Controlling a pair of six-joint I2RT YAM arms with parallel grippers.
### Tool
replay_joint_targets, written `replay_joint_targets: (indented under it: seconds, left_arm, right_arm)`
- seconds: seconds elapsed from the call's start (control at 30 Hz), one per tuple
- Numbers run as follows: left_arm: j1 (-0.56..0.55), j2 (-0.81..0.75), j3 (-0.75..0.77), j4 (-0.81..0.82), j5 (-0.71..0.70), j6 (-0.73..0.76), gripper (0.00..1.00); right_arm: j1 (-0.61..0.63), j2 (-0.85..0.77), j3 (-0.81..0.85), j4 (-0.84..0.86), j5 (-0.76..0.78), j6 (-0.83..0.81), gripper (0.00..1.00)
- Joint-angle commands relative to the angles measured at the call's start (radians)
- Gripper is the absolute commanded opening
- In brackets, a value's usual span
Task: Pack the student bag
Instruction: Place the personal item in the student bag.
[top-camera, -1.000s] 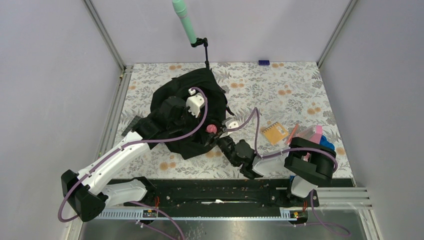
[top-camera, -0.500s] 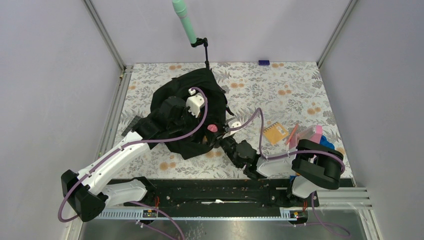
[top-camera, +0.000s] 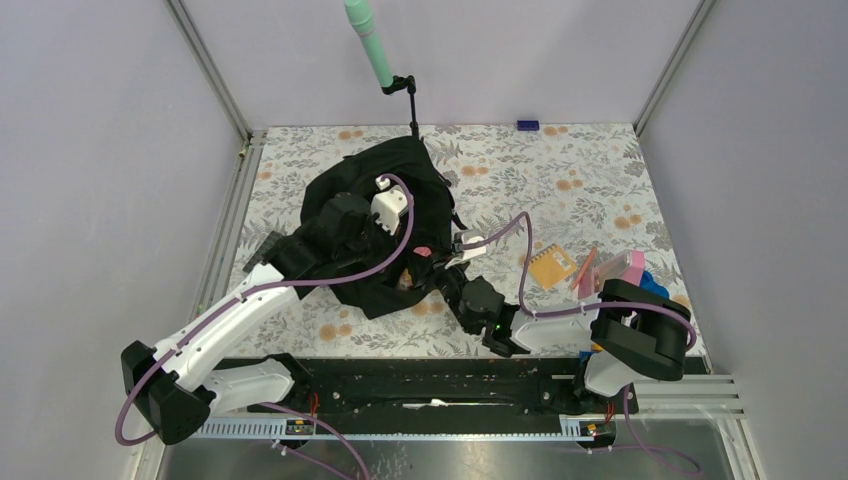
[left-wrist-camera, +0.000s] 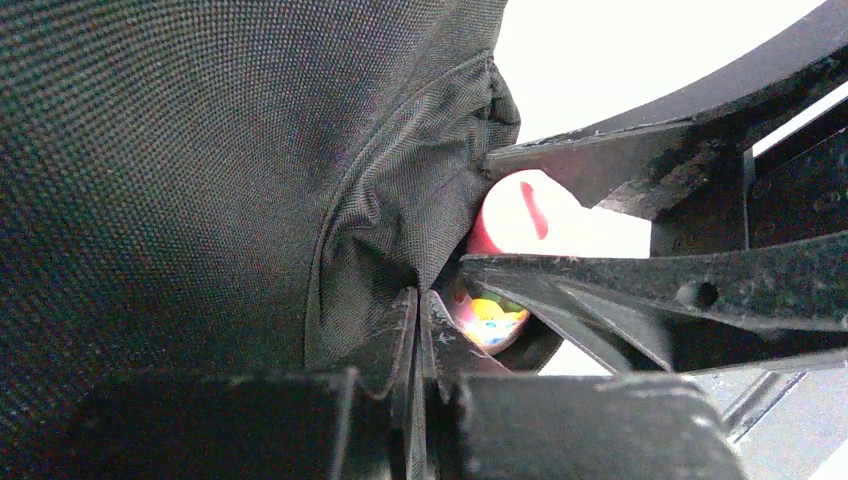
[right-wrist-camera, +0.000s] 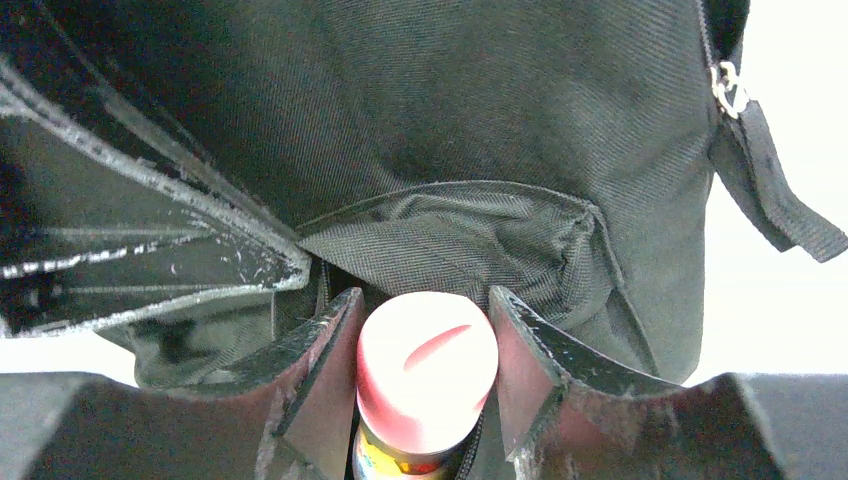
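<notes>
The student bag is a large black fabric backpack lying on the flowered table, left of centre. My left gripper is shut on an edge of the bag's fabric; in the left wrist view its jaws pinch a black fold. My right gripper is shut on a pink-capped bottle with a colourful label and holds it at the bag's pocket opening. The bottle's cap also shows in the left wrist view, between the right gripper's fingers.
An orange notebook lies right of the bag. Pink and blue items sit at the right edge above the right arm's base. A green pole on a stand rises behind the bag. A small blue object lies at the far edge.
My right gripper has pushed the bottle a little further left into the bag's edge; its pink cap still shows from above. My left gripper keeps its hold on the fabric.
</notes>
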Motion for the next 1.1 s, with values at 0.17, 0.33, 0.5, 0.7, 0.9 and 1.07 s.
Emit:
replay_joint_targets:
  seconds: [0.17,0.33,0.5,0.7,0.9,1.07]
  left_arm:
    - [0.009,-0.039,0.049,0.041,0.002,-0.015,0.00]
    - [0.011,-0.042,0.049,0.041,0.002,-0.015,0.00]
    - [0.011,-0.043,0.049,0.041,0.005,-0.017,0.00]
    - [0.010,-0.043,0.049,0.042,0.004,-0.017,0.00]
    - [0.010,-0.047,0.048,0.042,0.002,-0.017,0.00]
    - [0.010,-0.044,0.047,0.042,0.000,-0.015,0.00]
  right_arm:
    - [0.059,0.024,0.129,-0.011,0.164,0.242,0.00]
    - [0.123,0.083,0.157,-0.001,0.221,0.190,0.00]
    - [0.185,0.211,0.168,0.208,0.329,-0.055,0.00]
    - [0.187,0.202,0.177,0.073,0.317,0.065,0.00]
    - [0.188,0.153,0.144,0.004,0.338,0.088,0.38]
    - [0.188,0.105,0.109,0.022,0.344,0.032,0.63]
